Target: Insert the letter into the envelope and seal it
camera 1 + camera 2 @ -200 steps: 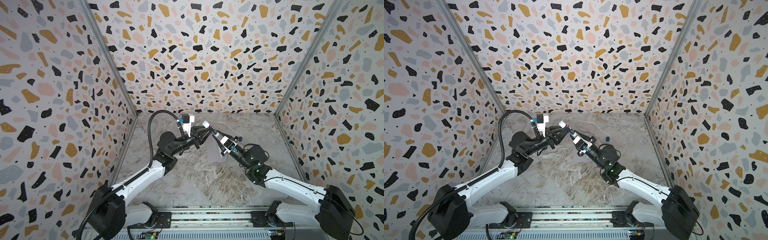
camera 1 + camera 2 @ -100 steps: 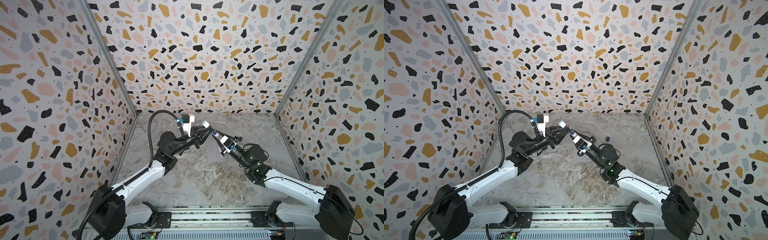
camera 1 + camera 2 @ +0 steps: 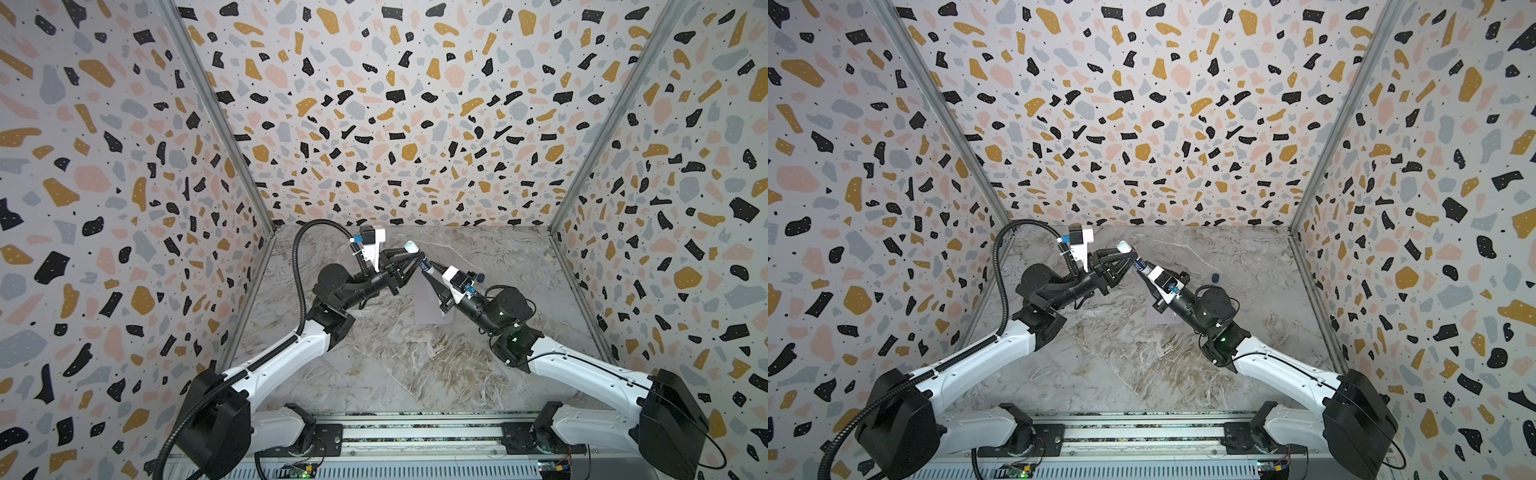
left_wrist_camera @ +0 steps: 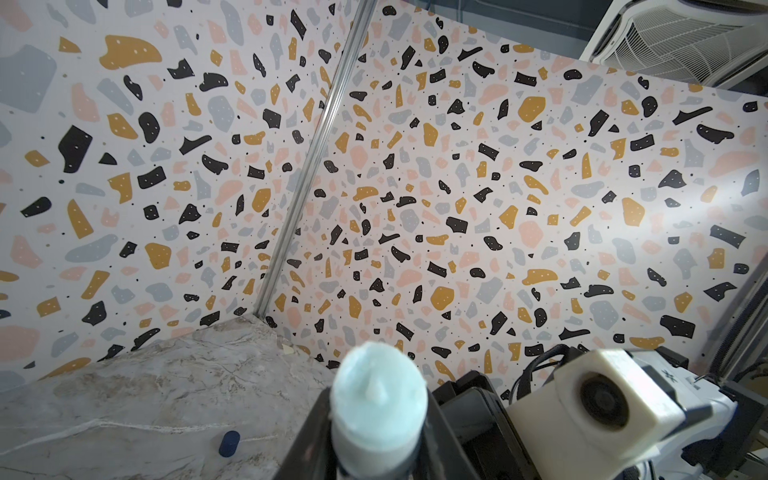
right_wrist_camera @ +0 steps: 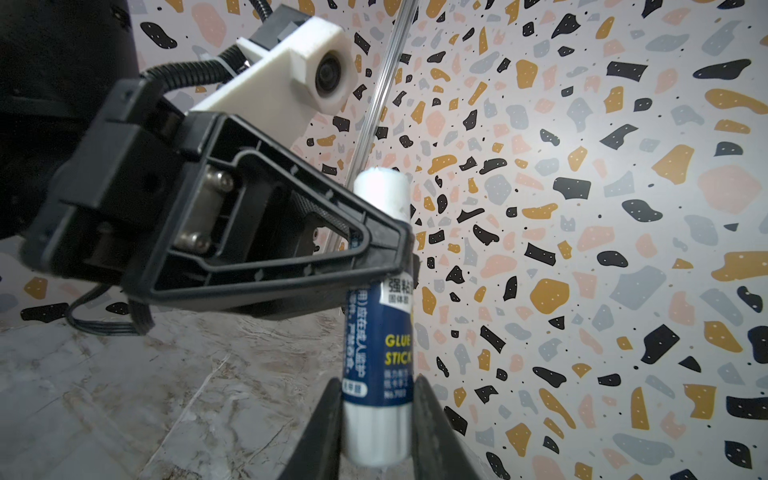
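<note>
Down beneath right claw (image 3: pixel 429 272), envelope (image 3: pixel 426 308)

Lab robot booth, terrazzo-print wall panels (image 3: pixel 395 104), marble-look tabletop (image 3: pixel 415 374), aluminium base rail (image 3: pixel 419 434)

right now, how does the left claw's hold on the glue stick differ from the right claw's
The left claw grips the glue stick high on its blue label, just below the pale tip; the right claw grips its white base. The left claw crosses the tube sideways; the tube sticks straight out of the right claw. Both are shut on it, in the air.
</note>
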